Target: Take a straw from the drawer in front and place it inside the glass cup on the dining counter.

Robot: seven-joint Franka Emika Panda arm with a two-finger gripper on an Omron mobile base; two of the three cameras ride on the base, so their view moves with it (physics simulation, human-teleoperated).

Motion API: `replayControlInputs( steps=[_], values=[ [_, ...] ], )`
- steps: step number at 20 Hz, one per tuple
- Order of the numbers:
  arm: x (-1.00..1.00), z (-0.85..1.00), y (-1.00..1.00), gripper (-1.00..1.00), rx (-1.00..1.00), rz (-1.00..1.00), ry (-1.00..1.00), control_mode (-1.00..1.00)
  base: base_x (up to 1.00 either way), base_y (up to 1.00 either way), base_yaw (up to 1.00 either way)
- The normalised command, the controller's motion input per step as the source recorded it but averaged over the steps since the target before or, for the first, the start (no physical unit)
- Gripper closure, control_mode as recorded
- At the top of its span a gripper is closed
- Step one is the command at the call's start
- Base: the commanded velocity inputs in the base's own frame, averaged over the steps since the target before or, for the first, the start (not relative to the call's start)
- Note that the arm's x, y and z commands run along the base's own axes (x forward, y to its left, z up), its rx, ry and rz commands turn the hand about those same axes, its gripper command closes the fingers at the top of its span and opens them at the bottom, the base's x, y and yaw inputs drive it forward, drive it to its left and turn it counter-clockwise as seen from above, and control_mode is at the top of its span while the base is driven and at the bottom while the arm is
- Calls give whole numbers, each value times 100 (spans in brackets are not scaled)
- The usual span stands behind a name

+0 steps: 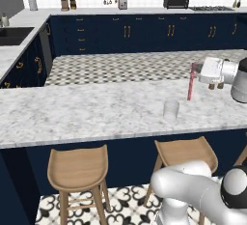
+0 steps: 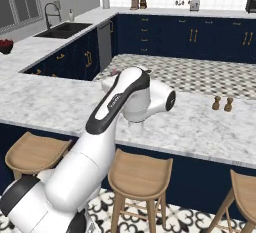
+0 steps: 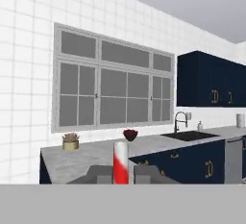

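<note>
Straw (image 1: 190,81) in closed gripper (image 1: 193,77), striped

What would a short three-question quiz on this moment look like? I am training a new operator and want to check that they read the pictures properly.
1. True or false: the straw already stands inside the glass cup.
2. What is the gripper shut on?
   A. a salt shaker
   B. the straw
   C. nothing
3. Fill in: the glass cup stands on the ______, above the wooden stools.

Key:
1. False; the straw hangs upright in the gripper, off to one side of the cup.
2. B
3. dining counter
</note>
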Motion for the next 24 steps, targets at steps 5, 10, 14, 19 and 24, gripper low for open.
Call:
replayControlInputs(
  steps=[5,10,14,19,24],
  values=[
    [45,-3,0,100,-13,9,-14,-100,0,0,0],
    [22,-11,-7,100,-6,0,3,-100,0,0,0],
    [16,-24,-9,100,0,0,13,-100,0,0,0],
    [22,-34,-2,100,7,0,13,-100,0,0,0],
    [31,-22,0,100,2,0,0,-100,0,0,0]
  ],
)
